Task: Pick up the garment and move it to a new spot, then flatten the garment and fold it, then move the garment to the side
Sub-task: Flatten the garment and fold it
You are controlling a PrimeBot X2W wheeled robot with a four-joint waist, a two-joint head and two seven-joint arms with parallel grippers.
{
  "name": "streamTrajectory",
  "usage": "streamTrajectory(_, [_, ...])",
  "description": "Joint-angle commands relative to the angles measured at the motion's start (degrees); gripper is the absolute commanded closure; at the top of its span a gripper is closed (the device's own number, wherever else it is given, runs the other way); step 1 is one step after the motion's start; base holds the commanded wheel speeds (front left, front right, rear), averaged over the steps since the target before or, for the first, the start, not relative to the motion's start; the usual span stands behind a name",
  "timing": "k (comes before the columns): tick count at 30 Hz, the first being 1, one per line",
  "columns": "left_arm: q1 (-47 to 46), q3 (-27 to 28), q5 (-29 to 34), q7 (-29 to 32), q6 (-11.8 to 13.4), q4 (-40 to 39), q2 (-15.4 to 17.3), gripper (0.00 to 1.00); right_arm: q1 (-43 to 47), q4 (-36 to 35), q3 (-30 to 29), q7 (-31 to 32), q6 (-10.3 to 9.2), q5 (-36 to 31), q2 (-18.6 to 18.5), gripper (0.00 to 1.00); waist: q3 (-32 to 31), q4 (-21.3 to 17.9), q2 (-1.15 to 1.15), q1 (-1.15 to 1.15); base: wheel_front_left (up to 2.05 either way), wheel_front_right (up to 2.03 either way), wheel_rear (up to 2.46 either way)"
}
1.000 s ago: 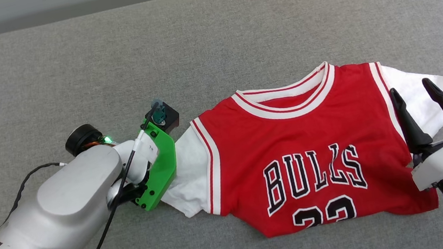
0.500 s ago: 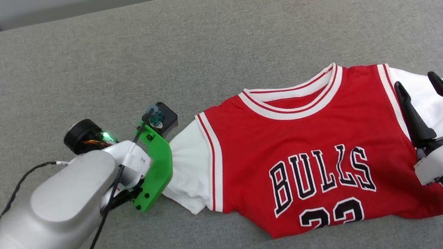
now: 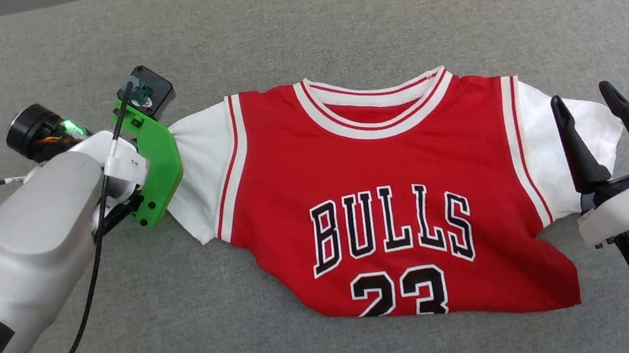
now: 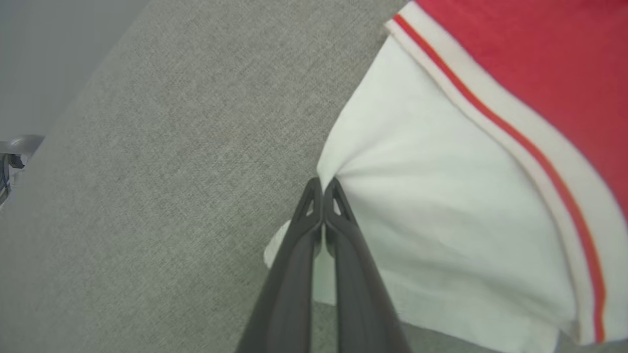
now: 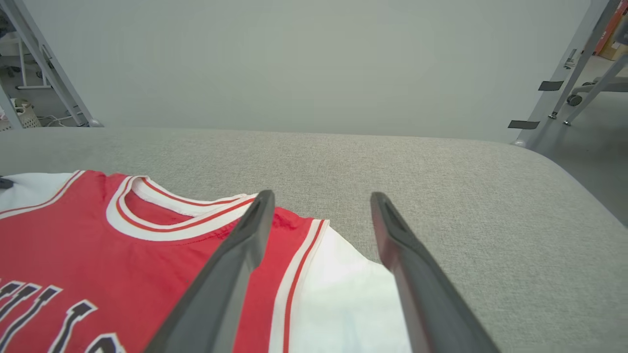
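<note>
The garment [image 3: 376, 193], a red jersey with "BULLS 23" facing up, lies spread on the grey cushion [image 3: 295, 23]. In the left wrist view my left gripper [image 4: 323, 189] is shut, pinching the edge of the garment's white sleeve [image 4: 441, 220], which puckers at the tips. In the head view the green wrist bracket [image 3: 156, 154] hides those fingers at the left sleeve. My right gripper [image 3: 580, 96] stands open over the other white sleeve [image 3: 557, 147], apart from the cloth. In the right wrist view the right gripper [image 5: 322, 196] straddles the garment's [image 5: 147, 235] striped armhole and sleeve.
The cushion's rounded far edge [image 5: 343, 135] meets a pale wall. Metal frame legs [image 5: 564, 68] stand beyond its far right corner. A black cable [image 3: 88, 288] trails along my left forearm. Bare cushion lies behind and in front of the jersey.
My left gripper has shut on the sleeve edge and drawn it out to the left. The jersey lies wider and flatter. The head camera has shifted. The right gripper stays open.
</note>
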Motion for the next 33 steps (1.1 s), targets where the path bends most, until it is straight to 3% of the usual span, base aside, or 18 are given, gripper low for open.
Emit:
streamTrajectory(1, [0.7, -0.1, -0.1, -0.4, -0.2, 1.5, -0.7, 1.00, -0.7, 0.2, -0.1, -0.6, -0.05, -0.4, 0.1, 0.00, 0.9, -1.1, 0.00, -0.01, 0.00, 0.00, 0.00])
streamTrajectory(6, [3.7, -0.8, -1.4, -1.4, -0.2, 7.6, -2.8, 1.00, -1.0, 0.7, 0.0, -1.0, -0.05, -0.5, 0.3, 0.00, 1.1, -1.9, 0.00, -0.01, 0.00, 0.00, 0.00])
streamTrajectory(7, [4.0, -0.8, -1.9, -2.3, -0.2, 8.6, -3.2, 0.69, -1.0, 0.7, -0.1, -1.1, -0.05, -0.5, 0.3, 0.00, 1.0, -1.9, 0.00, -0.01, 0.00, 0.00, 0.00])
streamTrajectory(8, [4.1, -0.9, -2.3, -3.2, -0.2, 9.2, -3.5, 0.13, -0.9, 0.8, -0.3, -1.1, -0.05, -0.6, 0.3, 0.00, 0.8, -1.7, 0.00, -0.01, 0.00, 0.00, 0.00])
streamTrajectory(9, [3.9, -0.9, -2.2, -4.7, -0.2, 9.8, -3.7, 0.00, -0.7, 0.8, -0.5, -1.1, -0.05, -0.6, 0.2, 0.00, 0.5, -1.5, 0.00, -0.01, 0.00, 0.00, 0.00])
streamTrajectory(13, [2.6, -0.3, -2.6, -10.5, -0.2, 11.5, -3.9, 0.00, 0.1, 0.7, -1.3, -1.1, -0.05, -0.7, 0.2, 0.00, -0.7, -0.5, 0.00, -0.01, 0.00, 0.00, 0.00])
streamTrajectory(17, [1.5, 1.5, -7.6, -10.9, -0.2, 10.7, -3.3, 0.00, 1.4, 0.6, -2.2, -0.9, -0.05, -0.7, 0.3, 0.00, -2.2, 0.7, 0.00, -0.01, 0.00, 0.00, 0.00])
streamTrajectory(26, [-4.9, 1.9, -18.0, 1.6, -0.2, 2.8, 2.9, 0.00, 3.1, -0.8, -3.3, 0.0, -0.05, -0.6, 0.0, 0.00, -3.0, 1.8, 0.00, -0.01, 0.00, 0.00, 0.00])
streamTrajectory(33, [-7.1, 1.1, -22.9, 11.8, -0.2, 1.1, 4.4, 0.00, 2.2, -2.0, -2.8, 0.6, -0.05, -0.8, -0.2, 0.00, -1.6, 1.0, 0.00, -0.01, 0.00, 0.00, 0.00])
